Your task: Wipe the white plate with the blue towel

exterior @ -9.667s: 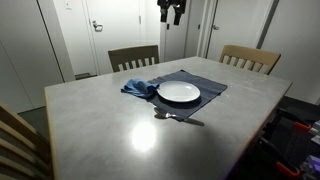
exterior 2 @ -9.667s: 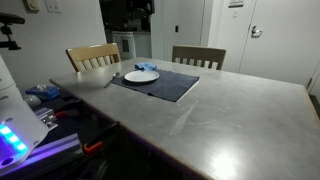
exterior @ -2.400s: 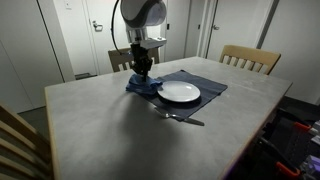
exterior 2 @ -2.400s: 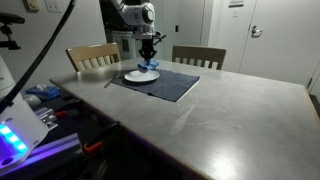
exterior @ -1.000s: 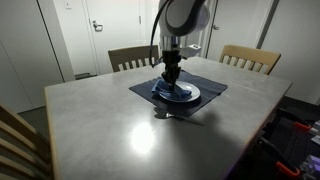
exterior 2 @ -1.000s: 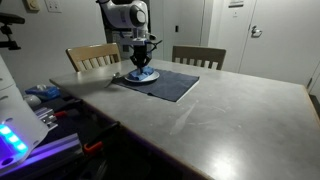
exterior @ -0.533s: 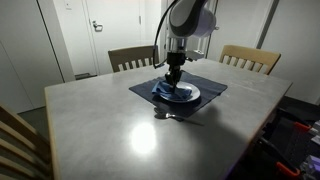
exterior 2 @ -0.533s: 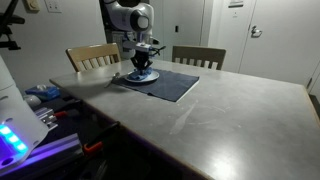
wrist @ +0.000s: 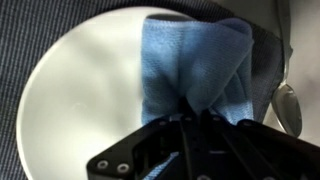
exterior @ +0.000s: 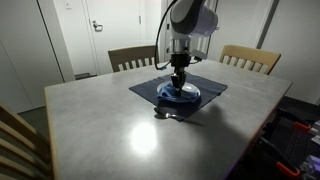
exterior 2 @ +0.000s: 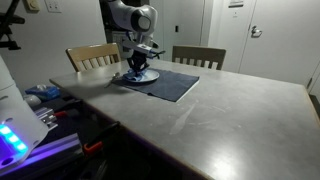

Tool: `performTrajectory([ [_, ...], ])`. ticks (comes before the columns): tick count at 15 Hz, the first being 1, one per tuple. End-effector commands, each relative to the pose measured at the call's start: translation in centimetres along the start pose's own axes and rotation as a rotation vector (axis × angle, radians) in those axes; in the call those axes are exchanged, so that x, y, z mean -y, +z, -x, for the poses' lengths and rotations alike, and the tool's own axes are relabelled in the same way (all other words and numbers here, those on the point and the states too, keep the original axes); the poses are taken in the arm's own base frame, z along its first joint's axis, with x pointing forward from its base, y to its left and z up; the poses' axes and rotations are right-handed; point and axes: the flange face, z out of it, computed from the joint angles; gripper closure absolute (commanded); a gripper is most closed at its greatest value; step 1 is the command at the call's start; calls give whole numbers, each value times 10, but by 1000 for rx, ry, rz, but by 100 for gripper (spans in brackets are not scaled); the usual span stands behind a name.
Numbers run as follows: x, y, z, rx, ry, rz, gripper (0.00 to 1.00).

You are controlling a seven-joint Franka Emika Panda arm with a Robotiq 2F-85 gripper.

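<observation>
Mid-wipe, it is judged — the blue towel (wrist: pixel 195 65) is pinched in the tool (wrist: pixel 200 118) on the white plate (wrist: pixel 70 100), and a sweep over its bare side is called for.

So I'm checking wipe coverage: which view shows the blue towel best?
Wrist view: the blue towel shows large and close, bunched on the white plate. In both exterior views it is a small blue patch under the gripper.

- The grey table (exterior: pixel 90 130) has a smooth, glossy top with a pale patch of reflected light near its middle.
- A dark blue placemat (exterior: pixel 145 90) lies flat on the far half of the table.
- Metal cutlery (exterior: pixel 172 116) lies at the placemat's near edge. It rests partly on the mat and partly on the bare top.
</observation>
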Motion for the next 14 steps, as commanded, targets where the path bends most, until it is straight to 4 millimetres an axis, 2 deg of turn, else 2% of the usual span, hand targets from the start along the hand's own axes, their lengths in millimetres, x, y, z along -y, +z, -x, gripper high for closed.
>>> performTrajectory([
  [1,-8,18,17,97,157,-8,98],
  [8,-20,29,22,186,471,-26,98],
  [14,-41,21,14,113,633,-63,98],
])
